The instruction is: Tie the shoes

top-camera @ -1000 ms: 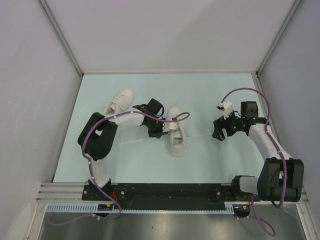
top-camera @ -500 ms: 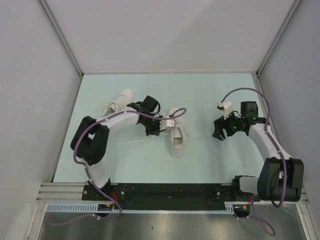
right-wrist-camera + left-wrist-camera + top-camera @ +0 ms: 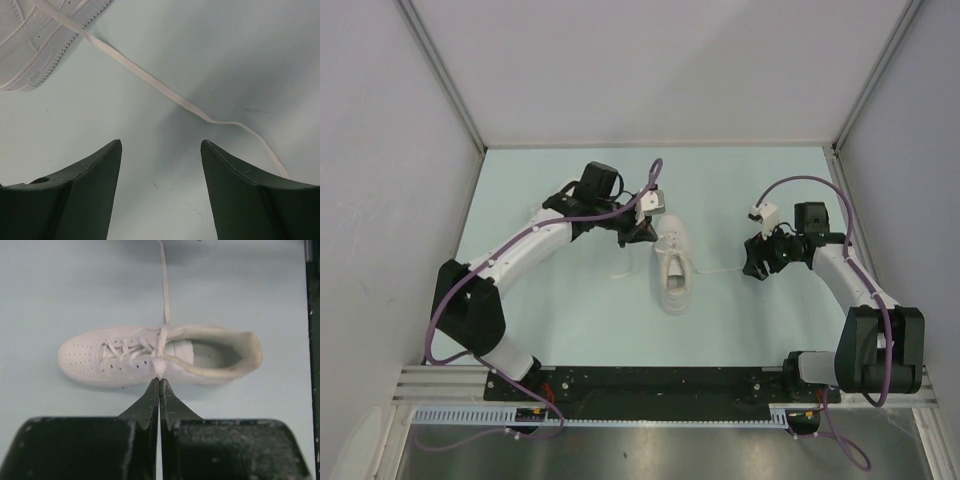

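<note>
One white shoe (image 3: 676,268) lies in the middle of the mat; in the left wrist view (image 3: 150,355) it lies on its sole, toe to the left. My left gripper (image 3: 647,236) (image 3: 159,381) is shut on a white lace (image 3: 160,365) that comes off the shoe's eyelets. My right gripper (image 3: 753,263) (image 3: 161,145) is open and empty, just above the mat, right of the shoe. The shoe's other lace (image 3: 150,80) (image 3: 720,270) trails across the mat to the right of it. The second shoe (image 3: 541,211) is mostly hidden under my left arm.
The pale blue mat (image 3: 740,190) is bounded by grey walls at the back and both sides. A short lace end (image 3: 623,273) lies on the mat left of the shoe. Purple cables loop over both arms.
My left arm has stretched out and lifted its gripper up and back, with the lace in its jaws. The right gripper has hardly moved.
</note>
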`<control>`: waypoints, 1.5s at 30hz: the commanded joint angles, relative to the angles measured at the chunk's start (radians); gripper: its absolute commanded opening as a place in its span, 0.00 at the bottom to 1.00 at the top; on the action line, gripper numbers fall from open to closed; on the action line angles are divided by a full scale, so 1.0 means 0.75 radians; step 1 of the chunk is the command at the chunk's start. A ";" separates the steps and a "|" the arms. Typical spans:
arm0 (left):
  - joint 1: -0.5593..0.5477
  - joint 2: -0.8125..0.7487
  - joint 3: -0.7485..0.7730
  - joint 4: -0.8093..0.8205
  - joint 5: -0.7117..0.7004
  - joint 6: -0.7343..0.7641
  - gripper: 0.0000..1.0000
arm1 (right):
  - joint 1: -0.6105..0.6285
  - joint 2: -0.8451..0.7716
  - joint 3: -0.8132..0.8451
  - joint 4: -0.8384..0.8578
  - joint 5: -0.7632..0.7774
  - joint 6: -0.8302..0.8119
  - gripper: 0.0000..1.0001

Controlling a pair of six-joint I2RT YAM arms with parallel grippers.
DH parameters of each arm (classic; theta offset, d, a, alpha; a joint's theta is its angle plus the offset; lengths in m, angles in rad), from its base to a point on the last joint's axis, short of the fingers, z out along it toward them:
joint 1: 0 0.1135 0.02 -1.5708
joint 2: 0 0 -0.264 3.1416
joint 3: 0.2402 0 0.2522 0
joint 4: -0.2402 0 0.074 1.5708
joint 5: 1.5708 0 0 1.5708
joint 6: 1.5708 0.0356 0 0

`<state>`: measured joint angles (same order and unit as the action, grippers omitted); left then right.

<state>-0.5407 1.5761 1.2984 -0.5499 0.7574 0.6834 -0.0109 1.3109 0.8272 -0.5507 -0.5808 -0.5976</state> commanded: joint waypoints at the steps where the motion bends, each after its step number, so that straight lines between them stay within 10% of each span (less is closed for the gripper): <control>1: -0.003 -0.040 -0.072 0.409 0.166 -0.409 0.00 | 0.010 0.013 0.049 0.024 -0.007 -0.005 0.68; 7: -0.005 -0.009 -0.115 0.682 0.172 -0.678 0.00 | 0.072 0.086 0.049 0.063 0.028 -0.088 0.57; 29: -0.005 -0.011 -0.111 0.584 0.154 -0.549 0.00 | 0.145 0.443 0.049 0.258 0.363 -0.426 0.53; 35: -0.005 -0.017 -0.109 0.561 0.158 -0.514 0.00 | 0.145 0.422 0.049 0.250 0.363 -0.422 0.00; 45: -0.007 -0.036 -0.115 0.484 0.215 -0.335 0.00 | 0.170 0.079 0.165 0.539 0.067 0.191 0.00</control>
<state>-0.5411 1.5749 1.2060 -0.1753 0.8509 0.3420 0.0784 1.4807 0.8768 -0.3393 -0.4164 -0.6811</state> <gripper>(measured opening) 0.003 0.009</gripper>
